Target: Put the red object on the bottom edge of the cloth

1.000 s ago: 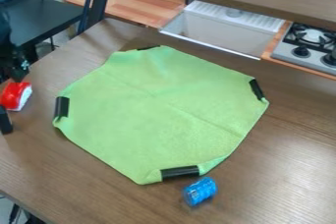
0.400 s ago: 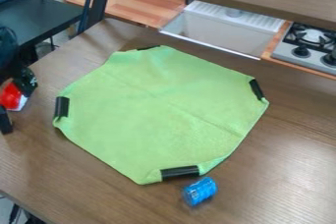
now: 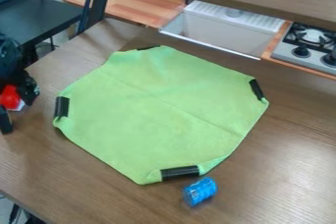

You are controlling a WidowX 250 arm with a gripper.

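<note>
We see fine light print on the blue cylinder (image 3: 199,191), too small for us to make out. Since the earlier frames, the black gripper (image 3: 27,88) has come lower at the worktop's left edge and now covers more of the red object (image 3: 10,97), whose white side shows only as a sliver. We cannot tell whether the gripper is spread, pressed together or pinching anything. The red object sits by the worktop's left edge, off the cloth (image 3: 157,115) and just left of it, with a small black block (image 3: 5,121) near its lower side. The cloth and the blue cylinder lie as we saw them before.

The cloth is soft, lime green and matt, lightly creased, its corners turned in so that it looks roughly eight-sided, with black strips at the turned-in parts. Just beyond its bottom strip (image 3: 180,172), to the lower right, the shiny cylinder lies on its side. Under everything we have the brown wood-grain worktop (image 3: 282,169), glossy towards its right side.
</note>
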